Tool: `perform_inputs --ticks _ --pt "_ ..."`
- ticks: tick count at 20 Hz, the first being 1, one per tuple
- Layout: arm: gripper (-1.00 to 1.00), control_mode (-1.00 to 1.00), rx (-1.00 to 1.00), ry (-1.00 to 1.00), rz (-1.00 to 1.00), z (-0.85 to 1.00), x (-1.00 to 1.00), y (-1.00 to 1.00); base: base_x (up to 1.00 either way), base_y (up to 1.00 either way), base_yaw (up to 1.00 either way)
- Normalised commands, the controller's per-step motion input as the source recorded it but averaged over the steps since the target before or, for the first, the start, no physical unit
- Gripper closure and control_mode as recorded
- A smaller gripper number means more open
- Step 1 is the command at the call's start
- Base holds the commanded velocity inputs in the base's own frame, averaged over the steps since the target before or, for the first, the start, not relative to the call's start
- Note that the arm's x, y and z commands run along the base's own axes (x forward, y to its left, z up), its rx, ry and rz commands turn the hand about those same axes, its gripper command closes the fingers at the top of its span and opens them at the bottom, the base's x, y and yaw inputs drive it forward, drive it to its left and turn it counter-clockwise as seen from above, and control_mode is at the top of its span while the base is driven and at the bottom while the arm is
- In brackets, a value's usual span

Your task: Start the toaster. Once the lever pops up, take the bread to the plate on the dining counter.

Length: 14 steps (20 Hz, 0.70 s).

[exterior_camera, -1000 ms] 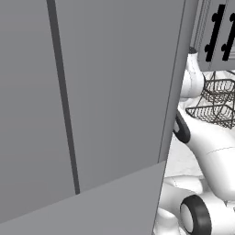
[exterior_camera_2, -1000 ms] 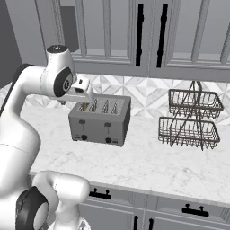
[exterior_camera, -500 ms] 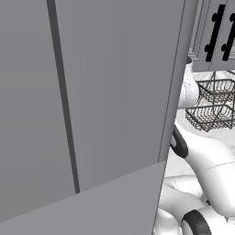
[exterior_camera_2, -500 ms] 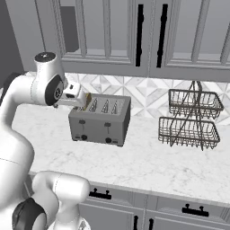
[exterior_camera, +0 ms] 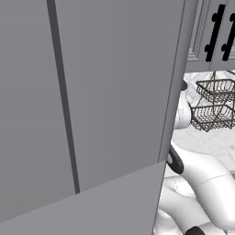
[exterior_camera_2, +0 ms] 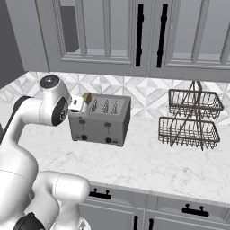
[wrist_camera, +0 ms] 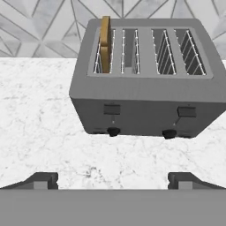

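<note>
The grey toaster [wrist_camera: 145,84] stands on the white marble wall counter [wrist_camera: 39,128], its long front face toward the hand. A tan slice of bread [wrist_camera: 105,42] stands upright in the leftmost slot, its top edge above the rim. A small grey lever [wrist_camera: 111,109] sits on the front face below that slot, with a second one further right. My gripper [wrist_camera: 113,181] is open, fingertips wide apart and short of the toaster, holding nothing. In the right base view my hand [exterior_camera_2: 77,104] hangs at the left end of the toaster [exterior_camera_2: 101,119], by the bread [exterior_camera_2: 88,97]. The plate and dining counter are out of view.
A two-tier wire basket [exterior_camera_2: 191,117] stands on the counter right of the toaster, also seen as the basket [exterior_camera: 213,105]. Grey upper cabinets [exterior_camera_2: 134,36] hang above. A tall grey cabinet panel [exterior_camera: 92,92] blocks most of the left base view. Drawers [exterior_camera_2: 193,211] run under the counter edge.
My hand has sunk lower beside the toaster's left end and the elbow has swung left. The toaster, bread and basket have not moved.
</note>
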Motion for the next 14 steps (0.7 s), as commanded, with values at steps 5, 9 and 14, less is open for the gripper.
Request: perform_inputs --ticks 5,9,14 --pt "-1.00 -1.00 0.00 -0.10 0.00 -0.37 0.13 0.00 0.00 0.00 0.00" --pt "-1.00 -1.00 0.00 -0.11 0.00 -0.31 0.15 0.00 0.00 0.00 0.00" --pt "-1.00 -1.00 0.00 -0.07 0.00 -0.14 0.25 0.00 0.00 0.00 0.00"
